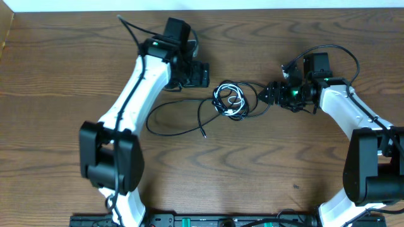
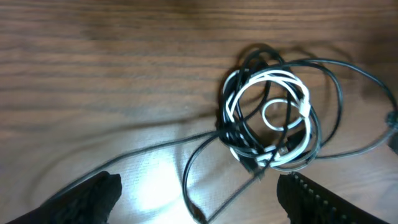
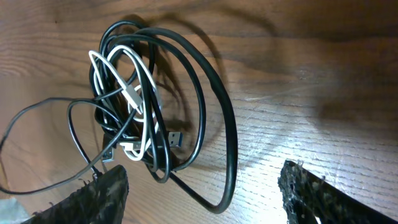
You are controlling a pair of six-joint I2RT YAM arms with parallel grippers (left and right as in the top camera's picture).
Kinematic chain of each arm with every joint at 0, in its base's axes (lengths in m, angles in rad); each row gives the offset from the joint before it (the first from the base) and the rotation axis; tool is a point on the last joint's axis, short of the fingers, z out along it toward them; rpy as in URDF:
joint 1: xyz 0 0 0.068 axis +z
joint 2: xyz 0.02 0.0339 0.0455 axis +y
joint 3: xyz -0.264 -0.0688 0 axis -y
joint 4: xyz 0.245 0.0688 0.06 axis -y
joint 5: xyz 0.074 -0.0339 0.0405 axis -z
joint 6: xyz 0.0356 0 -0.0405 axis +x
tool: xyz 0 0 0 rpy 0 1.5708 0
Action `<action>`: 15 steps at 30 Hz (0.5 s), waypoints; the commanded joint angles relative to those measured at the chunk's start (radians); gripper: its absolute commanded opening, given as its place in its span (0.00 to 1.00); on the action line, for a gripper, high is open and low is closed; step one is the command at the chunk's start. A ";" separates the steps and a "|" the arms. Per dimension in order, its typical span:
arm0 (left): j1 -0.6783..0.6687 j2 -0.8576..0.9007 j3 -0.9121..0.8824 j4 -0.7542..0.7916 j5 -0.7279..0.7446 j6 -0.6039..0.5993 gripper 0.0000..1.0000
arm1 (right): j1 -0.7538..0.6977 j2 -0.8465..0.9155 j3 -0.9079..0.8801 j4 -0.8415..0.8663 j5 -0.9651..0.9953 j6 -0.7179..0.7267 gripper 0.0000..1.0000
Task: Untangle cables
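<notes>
Jaws wide on either side, cables [image 1: 230, 99] in a tangle between.

counter [image 1: 57, 69] = brown wood grain, smooth, satin; soft glare patch between the fingers of each hand. cables [image 2: 267, 118] just ahead of left hand [image 1: 205, 75]: black ones have a smooth, rubbery-looking plastic jacket with slight sheen; white cord [image 2: 273, 78] is glossier plastic. plug [image 3: 175, 137] ahead of right hand [image 1: 266, 94]: dark moulded plastic body, tip material unclear. right fingers [image 3: 323, 196]: black, matt, rough textured pads. arm shells [image 1: 136, 88]: white, smooth, semi-gloss plastic look.
</notes>
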 commanded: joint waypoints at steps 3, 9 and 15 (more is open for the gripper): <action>-0.028 0.117 -0.004 0.065 0.050 0.013 0.81 | -0.005 0.006 -0.001 0.002 -0.007 -0.042 0.76; -0.053 0.212 -0.004 0.156 0.068 0.022 0.80 | -0.005 0.006 -0.001 0.005 -0.007 -0.045 0.76; -0.087 0.276 -0.004 0.196 0.047 0.110 0.76 | -0.005 0.006 -0.001 0.005 -0.006 -0.050 0.77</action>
